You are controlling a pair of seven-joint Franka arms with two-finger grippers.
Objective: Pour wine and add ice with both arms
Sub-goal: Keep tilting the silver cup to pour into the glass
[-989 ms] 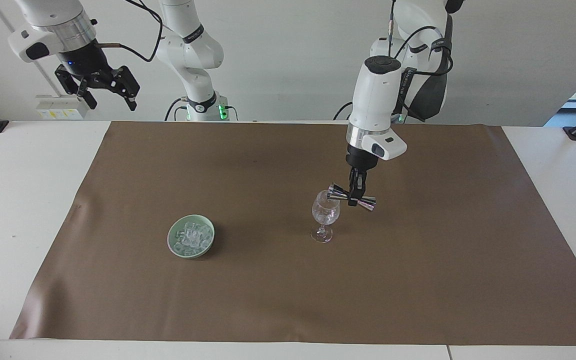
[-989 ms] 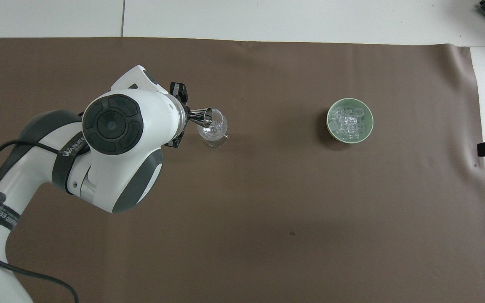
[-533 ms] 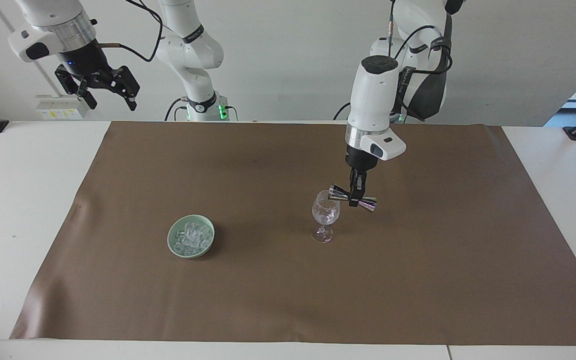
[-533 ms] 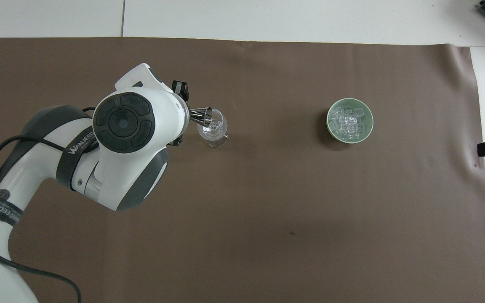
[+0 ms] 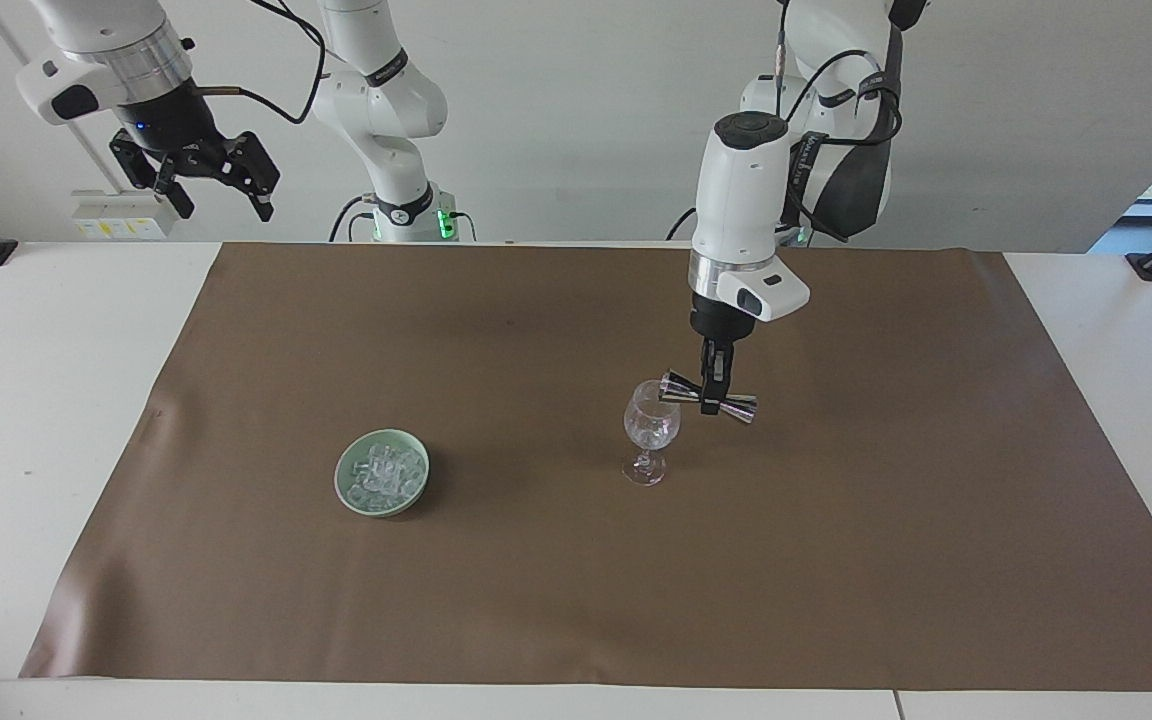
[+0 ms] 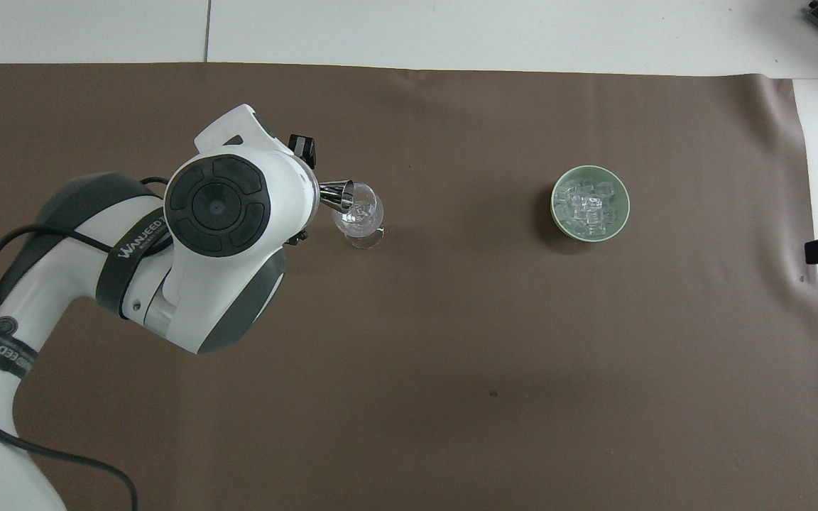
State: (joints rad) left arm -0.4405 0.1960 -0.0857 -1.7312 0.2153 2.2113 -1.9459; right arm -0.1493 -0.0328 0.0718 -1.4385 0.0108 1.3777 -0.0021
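Glinting clear chunky ice (image 5: 383, 473), heaped in green bowl (image 5: 346, 492)

facing cam: high, looks at robots | overhead: steep down | shared: brown mat (image 5: 536, 560)

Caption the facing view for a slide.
Left gripper tips a jigger over the glass; right gripper waits open, ice in its bowl.

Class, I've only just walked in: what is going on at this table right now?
The left gripper is shut on a metal jigger, tipped on its side with one end at the rim of the stemmed glass standing on the brown mat. The right gripper waits open, raised at its own end. The ice sits untouched in the green bowl.
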